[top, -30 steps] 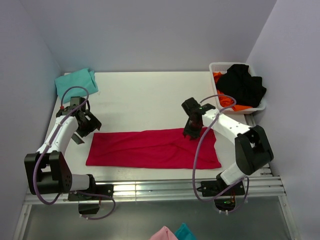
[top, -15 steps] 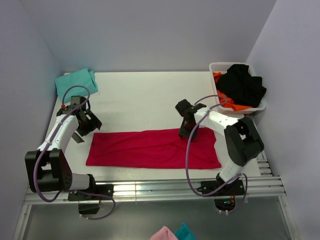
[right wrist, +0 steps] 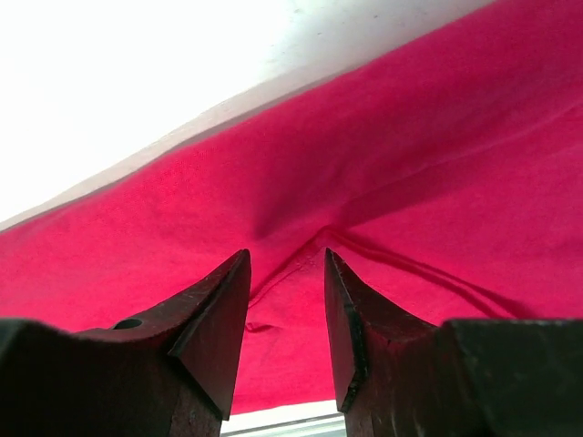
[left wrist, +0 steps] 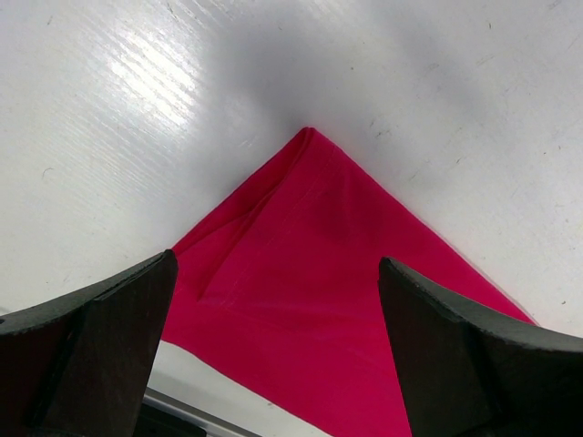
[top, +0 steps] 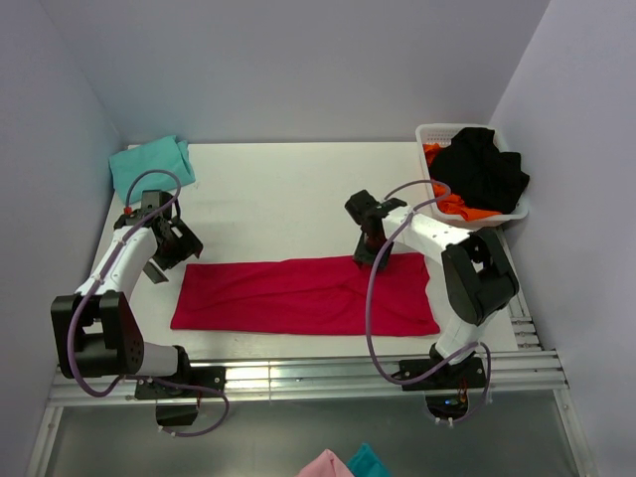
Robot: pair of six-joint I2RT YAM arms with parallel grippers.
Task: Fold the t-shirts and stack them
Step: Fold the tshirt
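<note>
Crimson t-shirt (top: 298, 296) lies flat on bench (top: 278, 189), folded to a long strip. Left pincer (left wrist: 275, 264) is released wide, w/ shirt corner just below it. Right pincer (right wrist: 285, 257) is almost closed, cloth puckered betw. its tips; grasping or not, cannot tell.

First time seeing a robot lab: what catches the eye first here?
A red t-shirt, folded into a long strip, lies across the near side of the table, the right pincer poised over it just inside its far edge. A teal t-shirt sits in the far left corner; a white basket of black and orange clothes far right.
</note>
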